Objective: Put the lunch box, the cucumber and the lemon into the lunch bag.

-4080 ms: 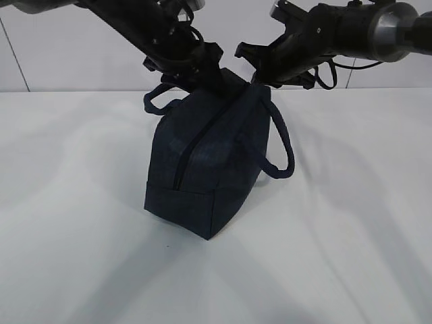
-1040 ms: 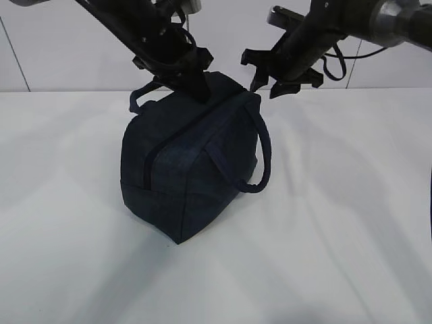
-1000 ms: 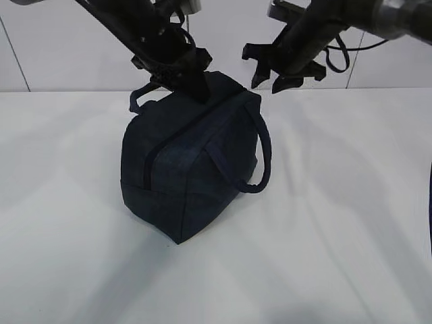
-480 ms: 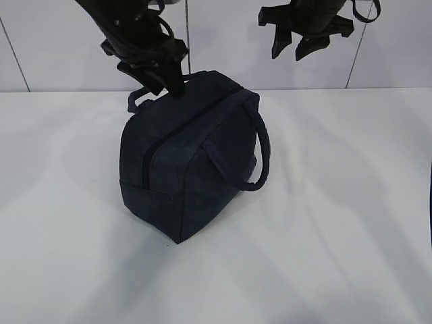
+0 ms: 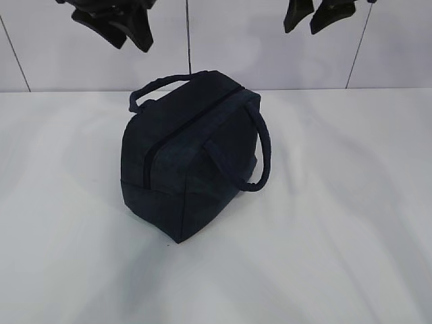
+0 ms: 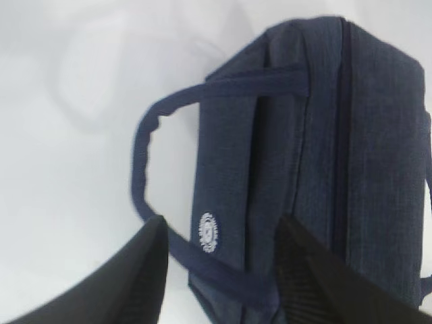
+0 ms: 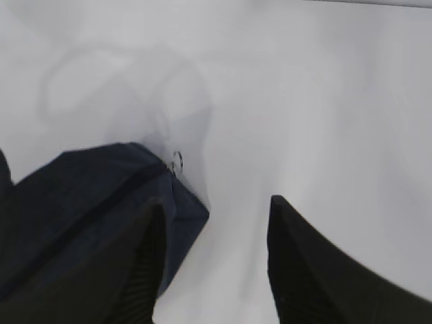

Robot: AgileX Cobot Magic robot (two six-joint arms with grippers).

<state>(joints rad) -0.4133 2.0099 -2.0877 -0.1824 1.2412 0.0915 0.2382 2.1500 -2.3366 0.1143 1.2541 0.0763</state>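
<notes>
The dark navy lunch bag [image 5: 192, 155] stands on the white table with its zipper [image 5: 177, 131] closed along the top and both loop handles hanging loose. My left gripper [image 5: 133, 40] hangs open high above the bag's left side, holding nothing. My right gripper [image 5: 304, 25] is also open and empty, high up at the right. In the left wrist view the bag [image 6: 337, 135], its white round logo [image 6: 208, 231] and one handle [image 6: 144, 155] lie below the open left gripper [image 6: 221, 223]. The right wrist view shows a bag corner [image 7: 88, 196] with the metal ring pull [image 7: 177, 162] under the open right gripper [image 7: 216, 202]. The lunch box, cucumber and lemon are out of view.
The white table [image 5: 337, 236] spreads around the bag on all sides. A pale tiled wall [image 5: 229, 47] rises behind its far edge. Nothing else shows on the table.
The left gripper came off the bag's top and rose. The right gripper rose too, opening. The bag shifted to the left earlier and has since kept still.
</notes>
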